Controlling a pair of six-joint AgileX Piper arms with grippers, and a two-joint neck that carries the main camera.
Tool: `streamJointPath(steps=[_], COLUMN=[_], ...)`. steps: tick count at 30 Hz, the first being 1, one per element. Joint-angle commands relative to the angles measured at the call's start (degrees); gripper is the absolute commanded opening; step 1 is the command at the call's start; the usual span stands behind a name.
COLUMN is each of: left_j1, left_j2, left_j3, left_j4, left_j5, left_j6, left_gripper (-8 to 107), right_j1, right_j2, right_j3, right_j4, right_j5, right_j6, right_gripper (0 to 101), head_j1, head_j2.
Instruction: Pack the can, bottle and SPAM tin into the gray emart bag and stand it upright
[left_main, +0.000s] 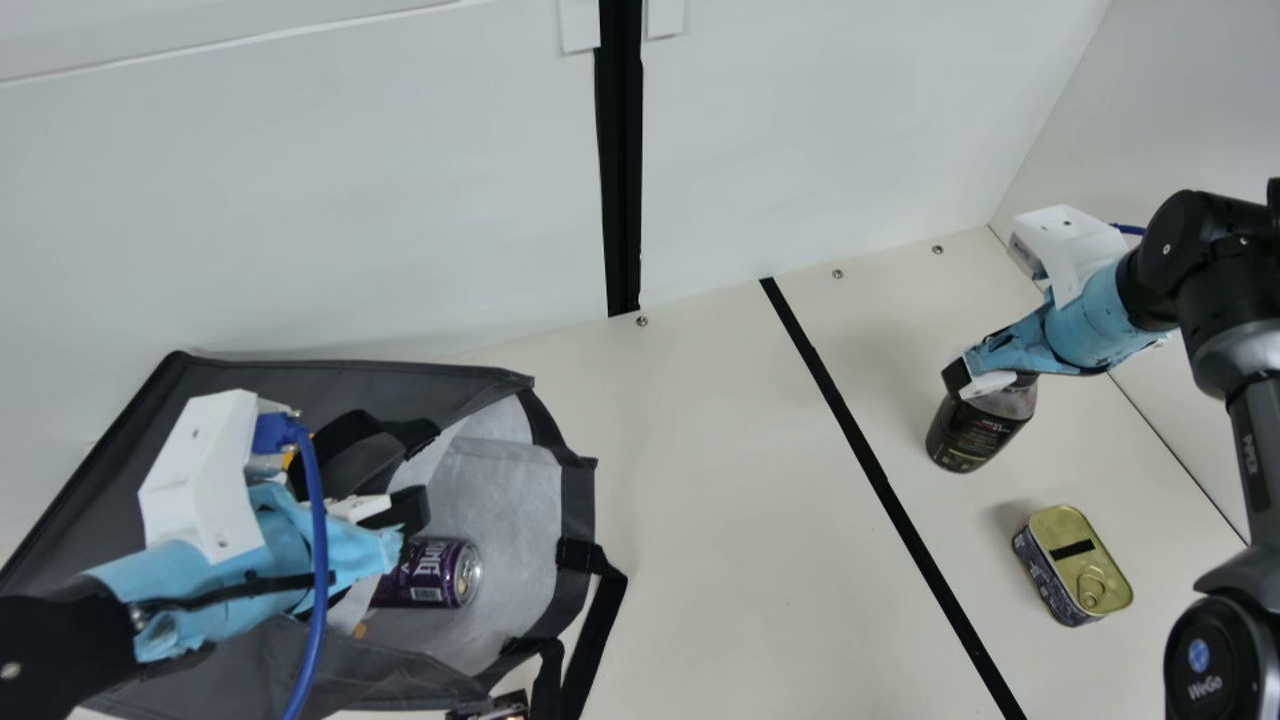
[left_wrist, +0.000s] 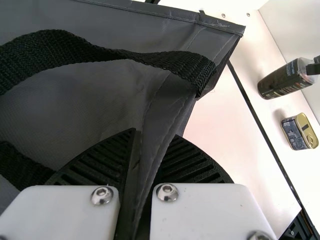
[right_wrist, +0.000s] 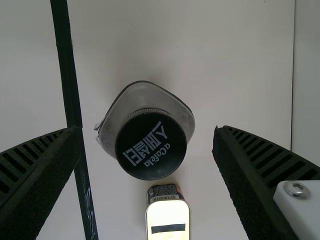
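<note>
Left hand (left_wrist: 155, 134) apparently clenched on the gray emart bag (left_main: 440, 385), can (left_main: 430, 573) inside, the open right hand (right_wrist: 147, 129) straddles the bottle (left_main: 975, 432) on the table (left_main: 700, 500); bottle pickup now calls for closing. The SPAM tin (left_main: 1080, 565) sits nearby.

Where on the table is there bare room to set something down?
The widest bare patch of table lies between the bag and the black line; a smaller one, between the bottle and back wall. It's crowded around the bottle, with the right gripper about it and the tin near.
</note>
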Motion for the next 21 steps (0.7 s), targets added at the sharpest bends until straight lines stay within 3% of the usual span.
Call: streamJointPath(steps=[1, 13, 21], left_j1=[0.0, 0.0, 0.0], left_j2=[0.0, 0.0, 0.0], left_j3=[0.0, 0.0, 0.0], left_j4=[0.0, 0.0, 0.0], left_j5=[0.0, 0.0, 0.0], left_j6=[0.0, 0.0, 0.0], left_gripper=[-8, -8, -8], right_j1=[0.0, 0.1, -0.1], right_j2=[0.2, 1.0, -0.1], right_j3=[-0.1, -0.5, -0.5], right_j4=[0.0, 0.5, 2.0], right_j5=[0.3, 0.8, 1.1], right_j6=[-0.1, -0.3, -2.3], right_gripper=[82, 1, 0], head_j1=[-1.3, -1.3, -1.3], head_j2=[-0.1, -0.1, -0.1])
